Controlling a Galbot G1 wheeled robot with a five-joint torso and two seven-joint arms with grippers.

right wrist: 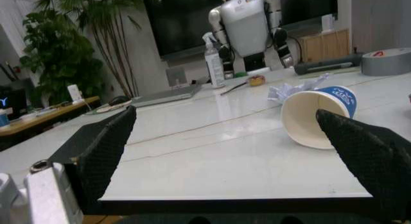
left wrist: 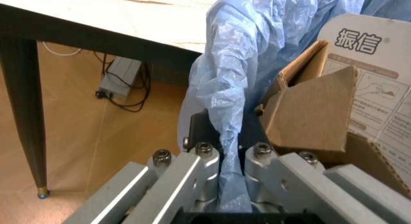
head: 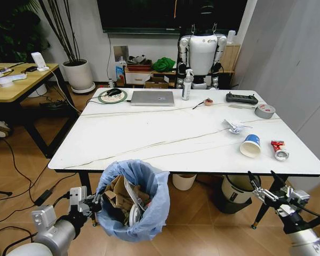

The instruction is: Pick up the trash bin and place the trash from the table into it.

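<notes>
Head view: the trash bin (head: pixel 132 200), lined with a light-blue bag, is held off the near edge of the table (head: pixel 149 138) at about 7 o'clock of the tabletop, and brown cardboard (head: pixel 117 193) and other litter are already seen inside it. The bin is gripped by the left gripper (head: pixel 94 204), whose jaws are clamped on the bag-covered rim at the bin's 9 o'clock side; in the left wrist view the blue liner (left wrist: pixel 226 118) is pinched between the two fingers (left wrist: pixel 204 172). On the table, toward 4 o'clock, a blue-and-white paper cup (head: pixel 250 145) is lying on its side, with a crumpled white paper wad (head: pixel 234 126) just beyond it at its 11 o'clock. The right gripper (head: pixel 269 188) is held below the table's near right edge with its jaws spread wide, and the cup's open mouth (right wrist: pixel 307 119) is framed between them in the right wrist view. The cup is judged to be the next piece; it would best be approached level with the tabletop and closed on across its rim lightly, so that the thin wall is not crushed or rolled away. A grey tape roll (head: pixel 264 111) and a red-handled tool (head: pixel 278 149) nearby are best left untouched.
</notes>
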